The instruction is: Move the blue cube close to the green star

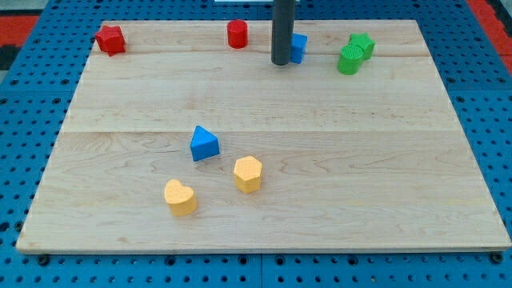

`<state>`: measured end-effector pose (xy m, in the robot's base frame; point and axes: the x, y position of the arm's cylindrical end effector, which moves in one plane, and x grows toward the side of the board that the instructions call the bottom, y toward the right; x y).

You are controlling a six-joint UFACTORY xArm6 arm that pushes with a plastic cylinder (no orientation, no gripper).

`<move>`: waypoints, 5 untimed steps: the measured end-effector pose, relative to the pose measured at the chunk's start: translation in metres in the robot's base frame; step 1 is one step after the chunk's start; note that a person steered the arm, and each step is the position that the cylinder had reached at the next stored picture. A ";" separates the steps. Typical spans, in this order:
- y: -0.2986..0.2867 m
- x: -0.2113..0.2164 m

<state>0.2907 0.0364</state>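
Dark and straight, the rod ends in my tip (281, 62), which stands at about 12 o'clock on the wooden counter (320, 184), touching the blue cube (298, 47) from its 9 o'clock side; there is no hand here, so nothing opens or closes. The green star (362, 43) lies at the cube's 3 o'clock, a green cylinder (349, 60) touching it. A red cylinder (237, 34) sits at the tip's 10 o'clock, a red block (110, 39) farther at 9 o'clock. A blue triangle (203, 143), a yellow hexagon (248, 173) and a yellow heart (180, 197) lie toward 7 o'clock.
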 end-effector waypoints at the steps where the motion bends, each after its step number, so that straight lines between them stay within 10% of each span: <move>1: 0.026 -0.017; 5: 0.076 -0.054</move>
<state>0.2368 0.1121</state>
